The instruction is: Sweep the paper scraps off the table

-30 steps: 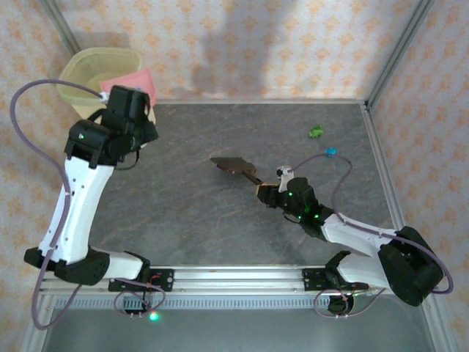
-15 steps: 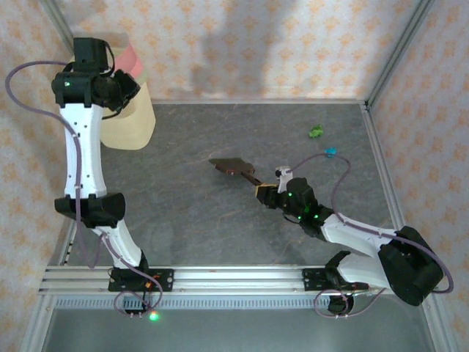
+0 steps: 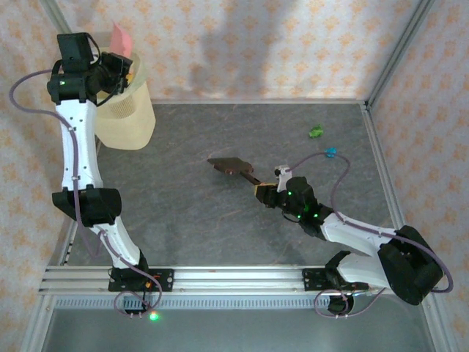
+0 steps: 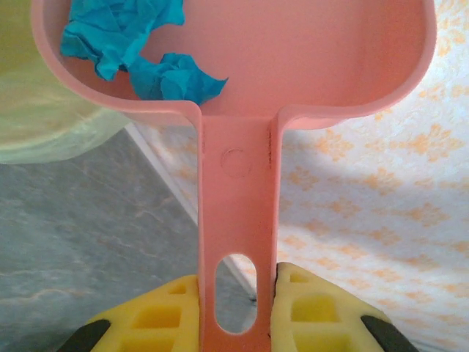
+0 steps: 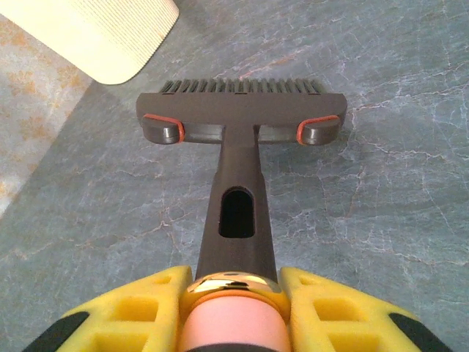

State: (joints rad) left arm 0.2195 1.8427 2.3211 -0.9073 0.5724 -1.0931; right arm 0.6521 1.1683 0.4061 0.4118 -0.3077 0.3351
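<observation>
From above we see the left pincer [image 3: 117, 67] has swung up, tipping the pink dustpan [image 3: 119, 37] over the bin [image 3: 132, 117]. 2 paper scraps [image 3: 316, 132] lie far right on the bench [image 3: 183, 213], so sweeping isn't done. The right pincer [image 3: 262, 191] grips the brush [image 3: 229, 165], head toward the bin. Left wrist: the dustpan handle is clamped, and blue scraps [image 4: 146, 51] sit in its left corner, wads without a long axis. Right wrist: bristles point away.

A bin [image 3: 128, 117] stood at the far left corner of the tabletop [image 3: 183, 220]; the dustpan [image 4: 308, 66], in the left tool [image 4: 238, 315], hung above it with paper scraps [image 4: 139, 51] inside; the brush [image 3: 231, 166], in the right tool [image 3: 265, 192], sat mid-tabletop; two more paper scraps [image 3: 316, 132] lay far right.
</observation>
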